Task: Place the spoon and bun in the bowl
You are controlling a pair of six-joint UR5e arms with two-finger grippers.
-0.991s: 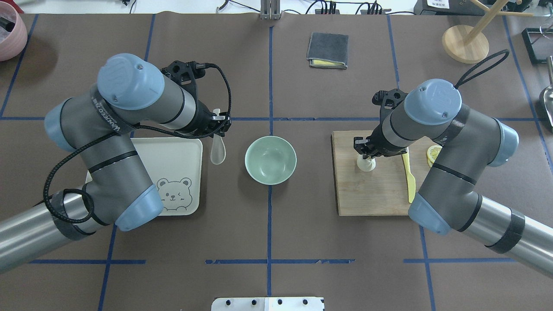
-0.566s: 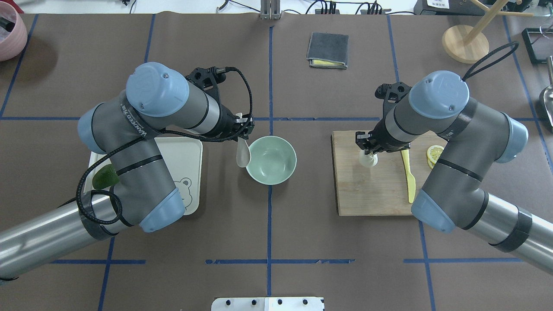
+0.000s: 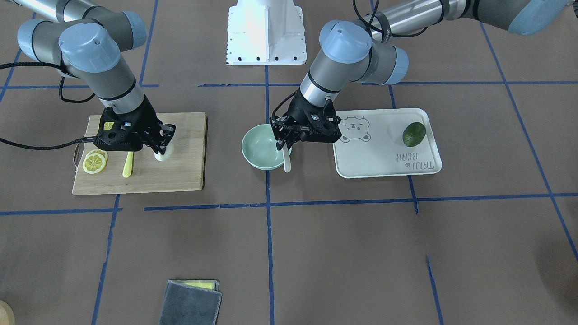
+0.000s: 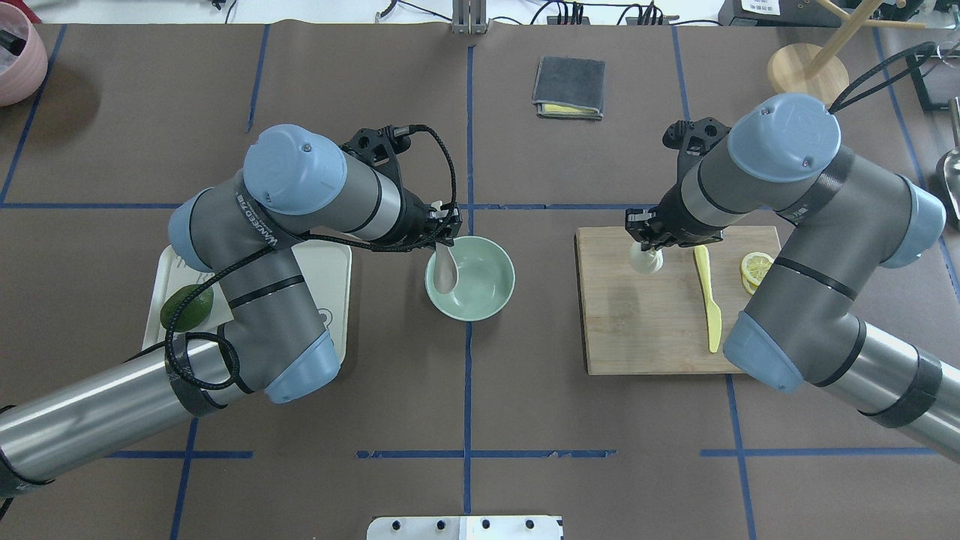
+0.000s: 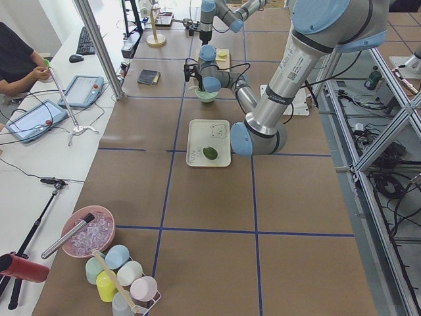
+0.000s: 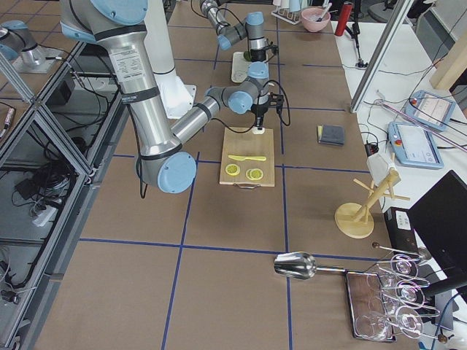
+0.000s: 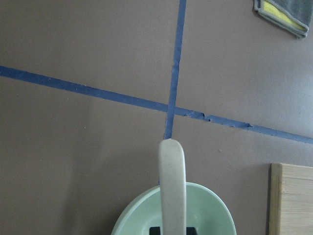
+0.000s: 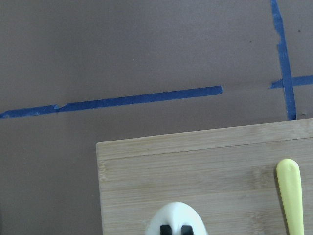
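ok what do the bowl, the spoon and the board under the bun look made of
Bowl: smooth mint surface with soft sheen, probably melamine or glazed ceramic.
Spoon: off-white, finely speckled, matte; plastic or ceramic, unclear.
Cutting board: bamboo or wood, pale strips with grain.

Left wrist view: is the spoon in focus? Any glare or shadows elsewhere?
Left wrist view: the spoon is sharp, evenly lit. Front-facing view: glare whitens the robot base. Overhead view: soft shadow lies beside the pink pot.
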